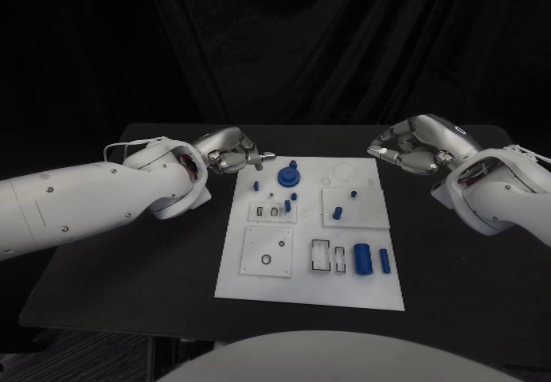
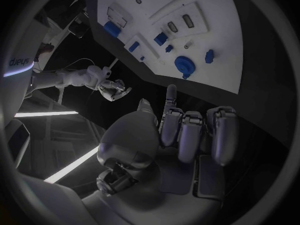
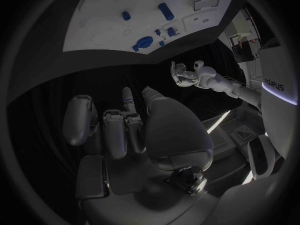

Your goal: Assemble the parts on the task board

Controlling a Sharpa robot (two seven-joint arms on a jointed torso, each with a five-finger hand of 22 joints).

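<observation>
Head view shows the white board (image 1: 310,239) lying mid-surface (image 1: 138,270), with small blue parts on it: a round knobbed piece (image 1: 288,175) near the far edge, pegs (image 1: 338,212) in the middle, and a cylinder (image 1: 361,258) toward the near right. The left hand (image 1: 233,151) hovers just off the board's far left corner, the right hand (image 1: 404,146) off its far right; both have fingers curled in, holding nothing. These parts look light, rigid and smooth, probably slippery; I would pinch the cylinder across its middle.
</observation>
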